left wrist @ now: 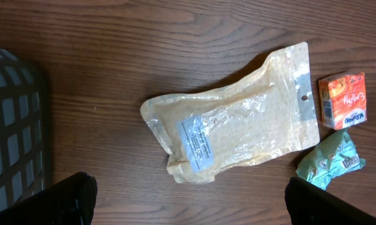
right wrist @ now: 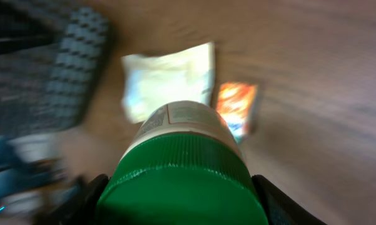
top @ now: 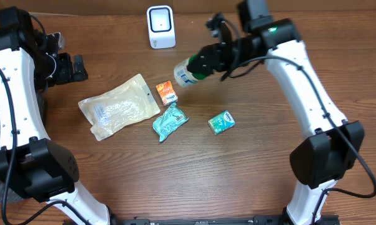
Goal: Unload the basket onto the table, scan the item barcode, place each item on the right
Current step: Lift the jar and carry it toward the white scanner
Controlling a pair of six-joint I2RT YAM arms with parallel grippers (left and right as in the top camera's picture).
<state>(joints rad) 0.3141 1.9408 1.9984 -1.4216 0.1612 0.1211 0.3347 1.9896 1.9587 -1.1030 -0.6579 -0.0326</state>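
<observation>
A white bottle with a green cap [top: 189, 71] hangs above the table, lying sideways, with my right gripper [top: 203, 63] shut on its cap end. In the right wrist view the green cap [right wrist: 183, 181] fills the space between both fingers [right wrist: 277, 203], and the picture is blurred. The white barcode scanner [top: 161, 27] stands at the back of the table, to the left of the bottle. My left gripper [top: 75, 67] is open over bare wood at the far left, its fingertips [left wrist: 72, 199] wide apart with nothing between them.
On the table lie a clear pouch of yellowish contents [top: 119, 106], a small orange box [top: 167, 92], a teal crinkled packet [top: 170, 122] and a teal box [top: 221, 122]. A dark mesh basket [left wrist: 13, 128] sits at the left edge.
</observation>
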